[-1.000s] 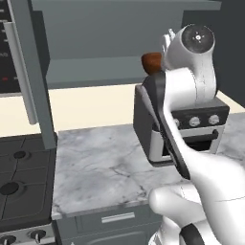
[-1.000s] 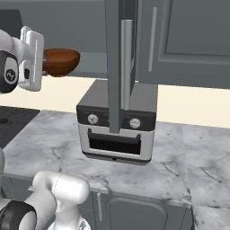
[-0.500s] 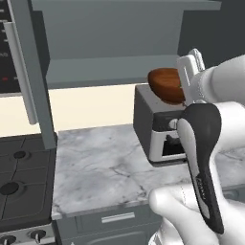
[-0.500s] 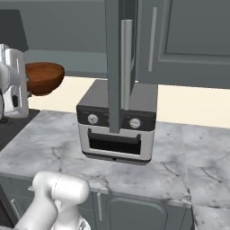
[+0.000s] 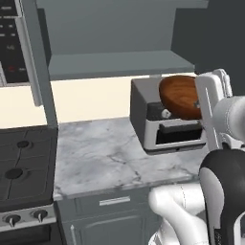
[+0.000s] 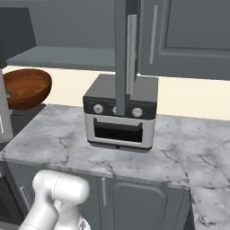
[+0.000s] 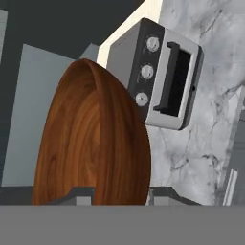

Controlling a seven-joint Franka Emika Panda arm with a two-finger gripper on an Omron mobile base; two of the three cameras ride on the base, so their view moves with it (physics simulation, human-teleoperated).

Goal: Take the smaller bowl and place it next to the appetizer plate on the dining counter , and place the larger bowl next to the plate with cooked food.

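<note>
No text, label, brand, number or sign is legible anywhere in these views.

Glossy wood-grain smaller bowl [image 7: 91,143]; polished marbled worktop [image 5: 115,158]; metallic toaster oven [image 6: 120,114].

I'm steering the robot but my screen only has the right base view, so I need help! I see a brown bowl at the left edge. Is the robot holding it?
Observer: Yes. In the hand view the smaller bowl sits between the two fingertips, which clamp its rim.
Operator: Is the bowl flat like a soup bowl?
Observer: No. In the left base view the smaller bowl is somewhat tilted, with its hollow facing up and toward the camera.
Operator: Is it up in the air?
Observer: Yes, in the left base view it hangs in front of the toaster oven, above the marbled worktop.
</note>
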